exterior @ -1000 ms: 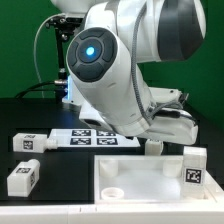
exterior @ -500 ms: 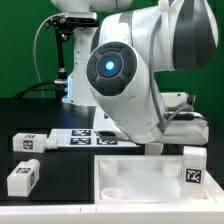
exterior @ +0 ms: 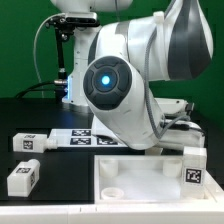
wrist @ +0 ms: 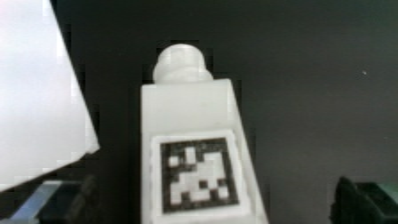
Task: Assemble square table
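In the wrist view a white block leg (wrist: 192, 130) lies on the black table, with a round peg at one end and a black-and-white tag on its face. My gripper (wrist: 205, 200) is open. Its dark fingertips (wrist: 45, 200) stand wide on either side of the leg's tagged end, apart from it. An edge of the white marker board (wrist: 36, 90) lies beside the leg. In the exterior view the square top (exterior: 150, 180) lies at the front with a round corner socket (exterior: 113, 190). The arm's bulk hides the gripper there.
Two loose legs (exterior: 30, 142) (exterior: 22, 178) lie at the exterior view's left. Another tagged leg (exterior: 194, 167) stands at the top's right side. The marker board (exterior: 95, 138) lies behind the top. The robot base (exterior: 75, 60) stands at the back.
The arm's big joint with the blue light has sunk lower in the exterior view. The loose legs and the square top have not moved.
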